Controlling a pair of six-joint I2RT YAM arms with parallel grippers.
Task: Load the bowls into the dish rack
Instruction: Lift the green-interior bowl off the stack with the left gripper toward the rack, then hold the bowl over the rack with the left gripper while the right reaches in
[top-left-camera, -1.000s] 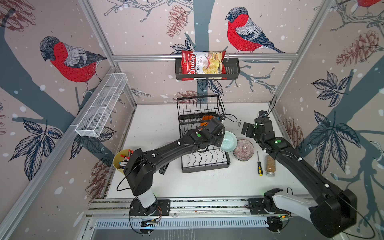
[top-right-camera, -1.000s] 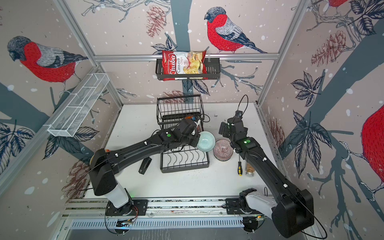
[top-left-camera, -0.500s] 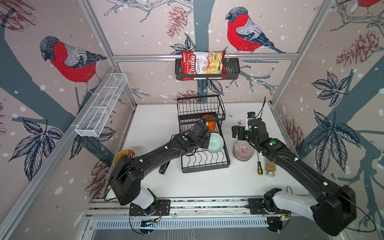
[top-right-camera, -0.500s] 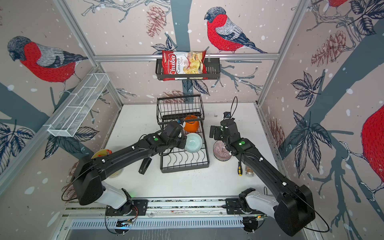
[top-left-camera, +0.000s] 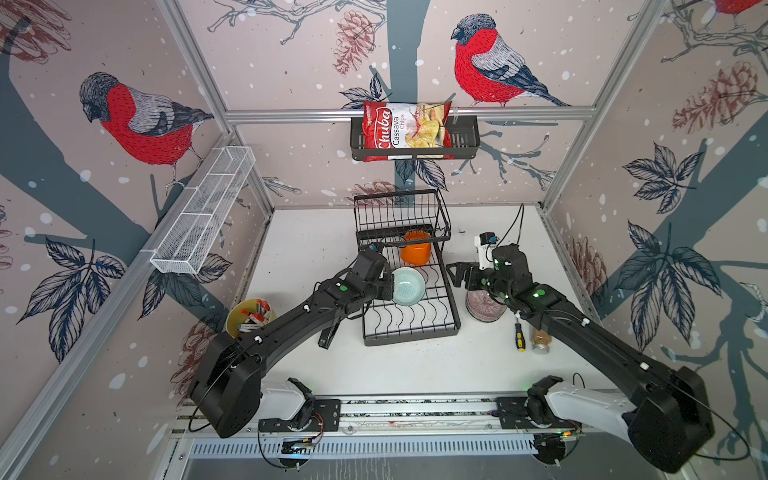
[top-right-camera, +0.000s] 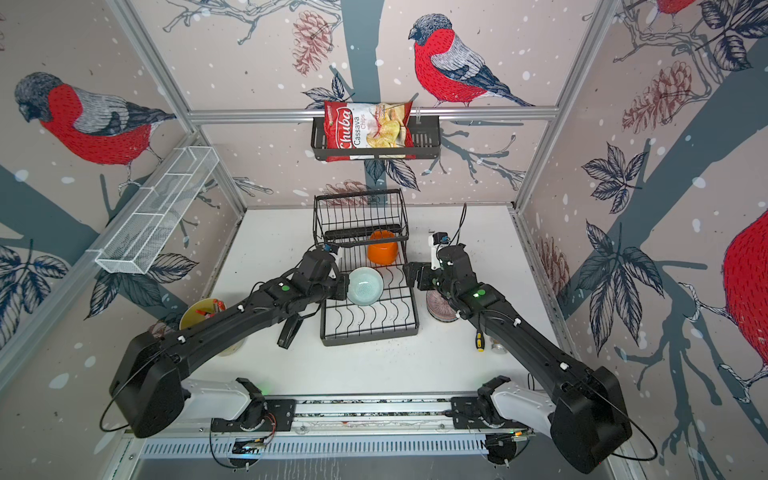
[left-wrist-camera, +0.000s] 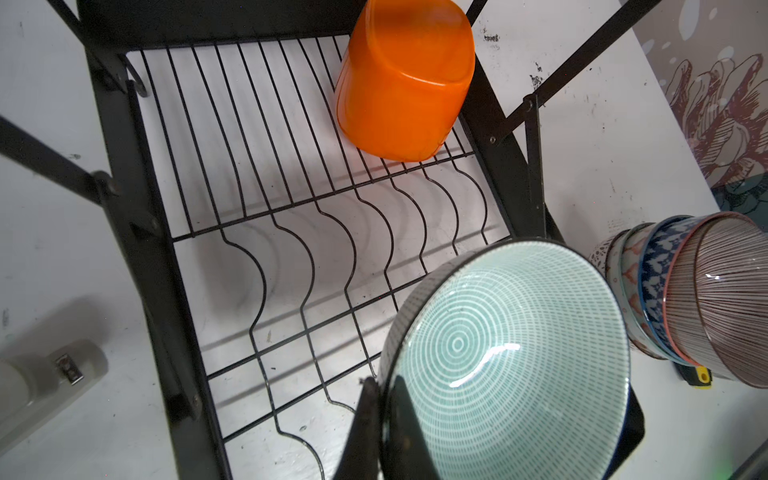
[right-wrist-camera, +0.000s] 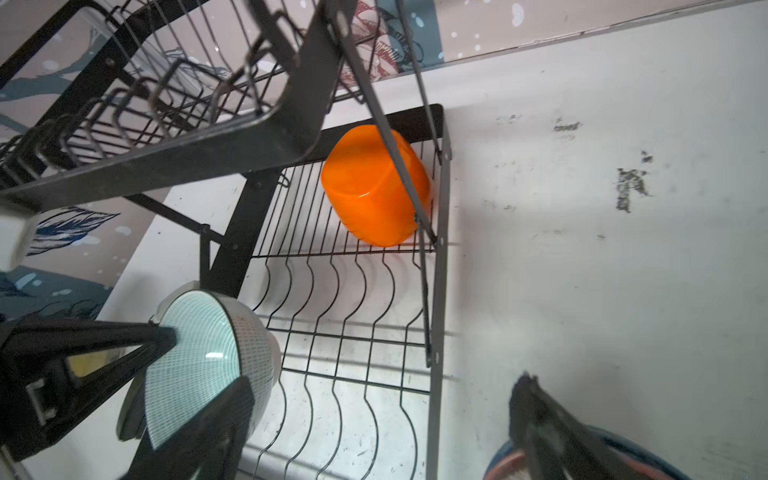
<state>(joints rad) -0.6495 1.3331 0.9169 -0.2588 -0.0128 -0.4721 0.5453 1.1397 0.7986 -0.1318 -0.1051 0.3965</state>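
Left hand is clenched on the rim of the pale mint bowl, one finger inside and one outside, and the bowl's tipped up so its ringed inside shows in both top views. It's hanging over the left middle of the dish rack, above the wavy wires of the base tray; whether it touches them, I can't tell. Further back, the orange bowl lies tipped over in the far right corner of that tray, base showing, tucked under the raised basket. Over on the right, the right hand is released, fingers spread wide, nothing in them, hovering just off the rack's right edge and above the stack of patterned bowls sitting on the worktop close beside the rack. A screwdriver lies just nearer than that stack
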